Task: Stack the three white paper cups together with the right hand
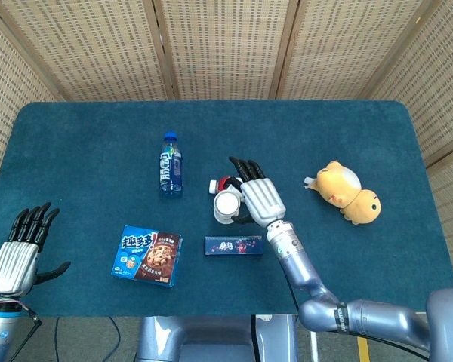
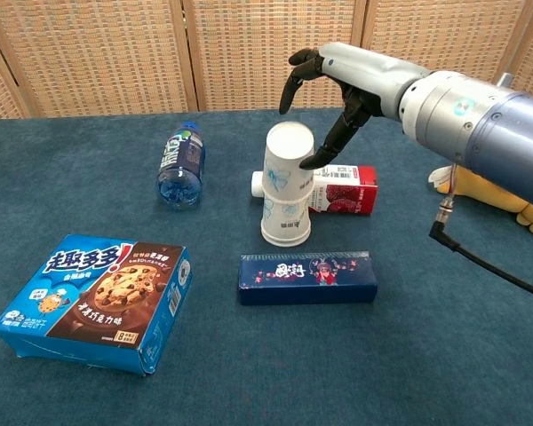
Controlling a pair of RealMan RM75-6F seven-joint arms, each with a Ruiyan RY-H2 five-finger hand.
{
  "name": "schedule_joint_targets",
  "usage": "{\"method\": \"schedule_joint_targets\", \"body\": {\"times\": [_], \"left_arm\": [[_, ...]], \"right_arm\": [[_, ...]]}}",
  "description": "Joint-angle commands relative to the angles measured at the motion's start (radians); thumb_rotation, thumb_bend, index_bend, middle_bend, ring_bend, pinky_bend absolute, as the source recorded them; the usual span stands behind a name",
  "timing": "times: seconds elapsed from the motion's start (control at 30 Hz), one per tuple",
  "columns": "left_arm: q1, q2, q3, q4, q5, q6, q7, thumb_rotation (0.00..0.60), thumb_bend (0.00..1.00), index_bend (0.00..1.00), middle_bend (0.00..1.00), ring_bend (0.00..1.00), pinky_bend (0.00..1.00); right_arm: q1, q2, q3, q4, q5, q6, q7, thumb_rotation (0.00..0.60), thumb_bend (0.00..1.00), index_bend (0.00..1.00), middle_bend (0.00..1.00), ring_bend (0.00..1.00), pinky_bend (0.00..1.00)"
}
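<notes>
Matt white paper cups (image 2: 285,191) with faint blue print; dull blue cloth over the table (image 2: 444,355); glossy printed card cookie box (image 2: 96,299); clear shiny plastic bottle (image 2: 179,164); smooth silvery metal right hand (image 2: 338,93), black fingers (image 2: 295,75); soft plush toy (image 1: 347,192).

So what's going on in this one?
The robot's right hand is at the top of a stack of white paper cups, which stands upside down on the table between a red carton and a dark blue box. Fingers are spread around the top cup. The left hand idles open.

Cup stack (image 2: 286,188) behind box (image 2: 307,276), before carton (image 2: 342,190)
</notes>
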Motion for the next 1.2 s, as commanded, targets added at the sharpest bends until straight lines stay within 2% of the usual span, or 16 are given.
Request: {"method": "schedule_joint_targets", "body": {"times": [0.03,0.37,0.6,0.73,0.97,1.07,1.13,1.2], "left_arm": [[0.000,0.000,-0.001,0.000,-0.003,-0.001,0.000,0.600,0.11,0.02,0.00,0.00,0.00],[0.005,0.006,0.002,-0.005,0.008,0.013,-0.007,0.600,0.11,0.02,0.00,0.00,0.00],[0.004,0.007,-0.002,-0.002,0.002,0.013,-0.014,0.600,0.11,0.02,0.00,0.00,0.00],[0.004,0.006,-0.006,0.001,-0.012,0.007,-0.013,0.600,0.11,0.02,0.00,0.00,0.00],[0.004,0.005,-0.012,0.002,-0.034,-0.002,-0.006,0.600,0.11,0.00,0.00,0.00,0.00],[0.004,0.004,-0.013,0.001,-0.040,-0.005,0.002,0.600,0.11,0.00,0.00,0.00,0.00],[0.004,-0.001,-0.009,0.001,-0.039,-0.009,0.019,0.600,0.11,0.00,0.00,0.00,0.00],[0.004,-0.005,-0.007,0.000,-0.038,-0.011,0.029,0.600,0.11,0.00,0.00,0.00,0.00]], "right_arm": [[-0.003,0.006,-0.013,-0.010,0.003,-0.005,0.001,0.600,0.21,0.36,0.01,0.00,0.00],[-0.009,0.014,-0.030,-0.041,0.001,0.019,-0.004,0.600,0.21,0.33,0.01,0.00,0.00],[-0.058,0.091,-0.073,-0.105,-0.035,0.049,0.008,0.600,0.21,0.33,0.01,0.00,0.00],[-0.108,0.169,-0.125,-0.148,-0.075,0.056,0.032,0.600,0.21,0.30,0.00,0.00,0.00],[-0.207,0.270,-0.220,-0.173,-0.185,0.115,0.091,0.600,0.21,0.17,0.00,0.00,0.00],[-0.273,0.304,-0.276,-0.140,-0.263,0.181,0.122,0.600,0.21,0.14,0.00,0.00,0.00],[-0.354,0.335,-0.334,-0.083,-0.324,0.280,0.128,0.600,0.21,0.13,0.00,0.00,0.00],[-0.389,0.341,-0.354,-0.052,-0.363,0.323,0.145,0.600,0.21,0.13,0.00,0.00,0.00]]}}
